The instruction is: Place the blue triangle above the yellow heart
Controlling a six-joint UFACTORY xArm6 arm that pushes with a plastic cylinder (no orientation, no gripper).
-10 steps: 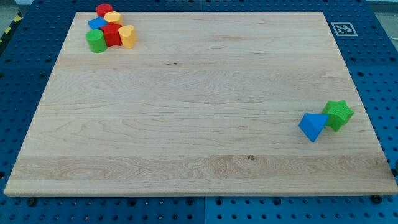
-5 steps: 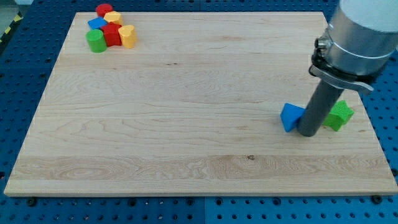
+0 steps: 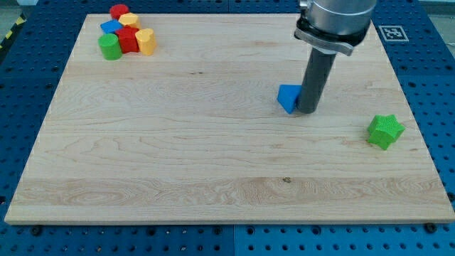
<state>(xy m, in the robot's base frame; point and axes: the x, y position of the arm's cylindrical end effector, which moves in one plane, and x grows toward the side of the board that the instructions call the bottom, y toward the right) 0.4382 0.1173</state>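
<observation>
- Up at the view's top left, a tight cluster of six: red block [image 3: 119, 11], upper yellow [image 3: 129, 19], blue block [image 3: 111, 27], lower red [image 3: 128, 39], green cylinder [image 3: 109, 47], lower yellow [image 3: 146, 42].
- Heart somewhere in that pair of yellows; too small to tell which one.
- Across the middle of the board [image 3: 178, 156], bare wood and a long run to cover.
- Right of centre, blue triangle [image 3: 288, 97], lying alone, well apart from the cluster.
- Just beside it, my tip [image 3: 306, 112], pressed against the triangle's right side; nothing gripped or clamped, only a bare rod set to shove leftward.
- Far right, green star [image 3: 386, 131], clear of the rod and out of the play.
- Top right corner, off the board, printed marker tag [image 3: 391, 32].
- Progress, judged from the layout: early going. Triangle lined up for a push, but most of the travel left, up and to the left across the board.
- To finish: steer the triangle to the strip above the heart, a narrow one between cluster and board edge, without scattering the neighbours. Tricky landing, by the look of it.
- Head count: two reds, two yellows, two blues, two greens, eight blocks in all; one rod, one board, one tag.
</observation>
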